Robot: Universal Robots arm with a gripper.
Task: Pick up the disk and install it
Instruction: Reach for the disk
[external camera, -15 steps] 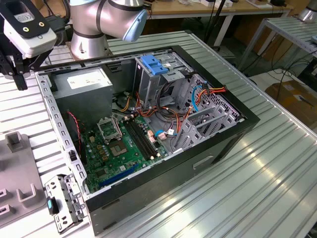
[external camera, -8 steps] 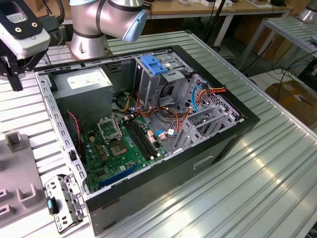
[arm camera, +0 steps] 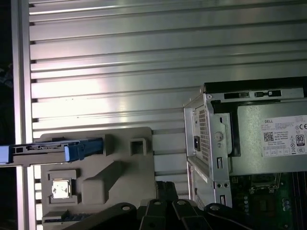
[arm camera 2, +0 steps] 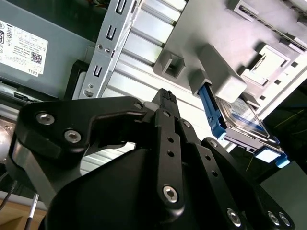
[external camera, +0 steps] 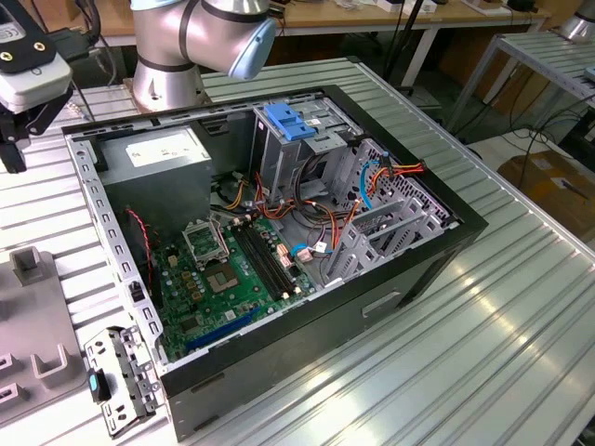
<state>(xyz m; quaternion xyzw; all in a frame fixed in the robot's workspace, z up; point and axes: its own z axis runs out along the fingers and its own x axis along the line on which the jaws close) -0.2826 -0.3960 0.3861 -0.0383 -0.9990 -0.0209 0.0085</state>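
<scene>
Ribbed aluminium surface (arm camera: 120,57), open PC case (external camera: 279,232) on it. Disk (arm camera 2: 242,120) stands on edge in grey holder (arm camera: 120,163) beside case. Hand (arm camera 2: 165,94) clenched, empty, near disk, not touching.

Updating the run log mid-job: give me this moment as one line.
disk: standing in grey holder, outside computer case | gripper: apart from disk | install: not done
</scene>
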